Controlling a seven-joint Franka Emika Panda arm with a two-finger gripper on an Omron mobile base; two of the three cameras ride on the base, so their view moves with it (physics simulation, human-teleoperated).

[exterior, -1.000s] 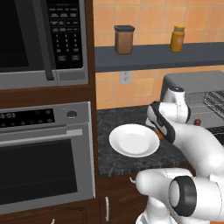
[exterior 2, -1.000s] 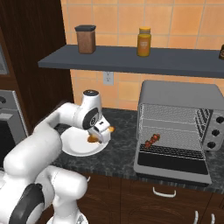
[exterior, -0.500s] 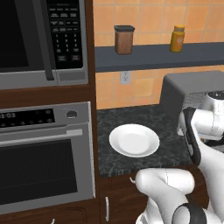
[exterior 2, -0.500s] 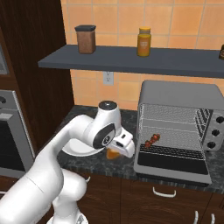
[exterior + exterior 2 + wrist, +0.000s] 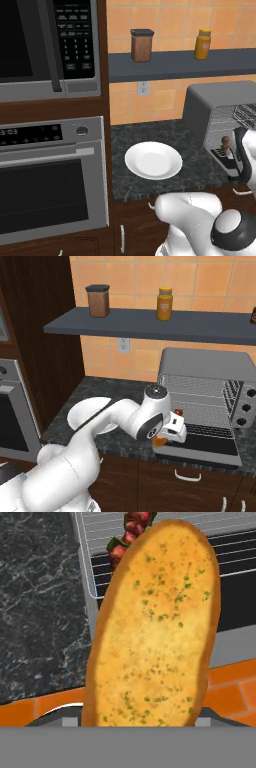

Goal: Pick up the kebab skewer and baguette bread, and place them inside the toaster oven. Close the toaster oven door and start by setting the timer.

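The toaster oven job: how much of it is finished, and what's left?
Done: the kebab skewer already lies on the rack inside the toaster oven. In hand: the baguette bread is held by the gripper, at the open toaster oven door. Left: put the bread inside, close the door, set the timer.

Wall oven point(image 5: 52, 175) control panel carries a digital display point(image 5: 30, 135) with pale digits — they look like "3:03", though the leading characters are too blurred to confirm. Microwave point(image 5: 47, 45) keypad point(image 5: 74, 37) shows rows of small pale markings on black buttons — too small to read as numbers or words. No legible label or brand on the brown canister point(image 5: 141, 45), the orange jar point(image 5: 202, 44) or the toaster oven point(image 5: 207, 396).
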